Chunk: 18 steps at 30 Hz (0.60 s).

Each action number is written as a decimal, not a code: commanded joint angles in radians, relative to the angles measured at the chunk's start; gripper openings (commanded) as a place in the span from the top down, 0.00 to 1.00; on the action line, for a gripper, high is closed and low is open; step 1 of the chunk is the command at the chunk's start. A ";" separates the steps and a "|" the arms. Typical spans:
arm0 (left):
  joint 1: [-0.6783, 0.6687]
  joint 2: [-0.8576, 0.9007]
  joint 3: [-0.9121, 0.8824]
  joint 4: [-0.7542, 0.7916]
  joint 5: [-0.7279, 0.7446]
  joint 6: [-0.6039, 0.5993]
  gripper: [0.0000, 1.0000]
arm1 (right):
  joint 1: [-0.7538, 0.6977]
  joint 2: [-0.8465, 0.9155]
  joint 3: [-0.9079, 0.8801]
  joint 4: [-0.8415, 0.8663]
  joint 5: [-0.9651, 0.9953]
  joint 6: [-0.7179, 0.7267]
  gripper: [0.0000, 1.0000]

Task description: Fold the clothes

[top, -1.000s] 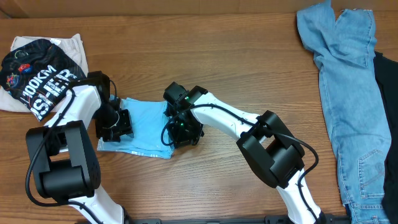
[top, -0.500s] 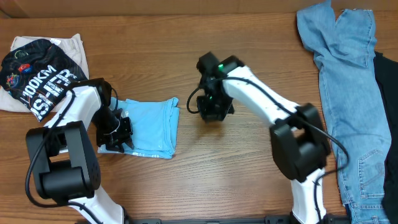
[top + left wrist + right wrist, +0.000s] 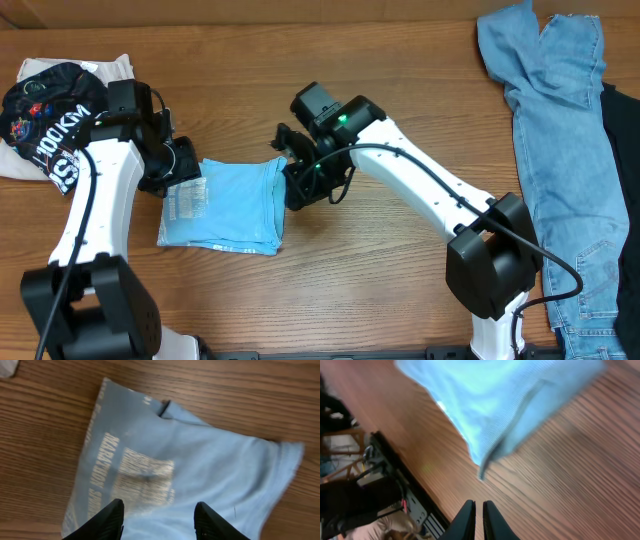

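Note:
The light sky-blue T-shirt lies folded into a small rectangle on the wooden table, small white print facing up at its left end. It also shows in the left wrist view and the right wrist view. My left gripper is open and empty, hovering well above the shirt's upper left corner; its fingers frame the white print. My right gripper is at the shirt's right edge. Its fingers are shut on nothing, over bare wood just off the shirt's corner.
A black shirt with big white lettering lies on a cream cloth at the back left. Blue denim jeans stretch along the right side, with a dark garment at the right edge.
My left gripper has lifted off the shirt's left edge and moved back. My right gripper lifted off the right edge, swung away to the right, then came back to that edge.

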State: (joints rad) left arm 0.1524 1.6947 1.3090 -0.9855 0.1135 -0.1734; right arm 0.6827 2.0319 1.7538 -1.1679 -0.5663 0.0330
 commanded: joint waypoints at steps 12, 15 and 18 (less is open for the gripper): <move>0.006 0.259 0.003 -0.027 -0.072 0.019 0.56 | 0.120 0.144 -0.036 0.153 -0.119 0.028 0.90; 0.006 0.262 0.003 -0.063 -0.072 0.018 0.56 | 0.127 0.200 -0.036 0.164 -0.066 0.074 0.90; 0.006 0.262 0.003 -0.113 -0.073 0.016 0.58 | 0.120 0.255 -0.036 0.176 -0.013 0.107 0.90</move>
State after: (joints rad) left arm 0.1524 1.9308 1.3121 -1.0683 0.0551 -0.1726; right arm 0.8143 2.2414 1.7256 -1.0016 -0.6342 0.0956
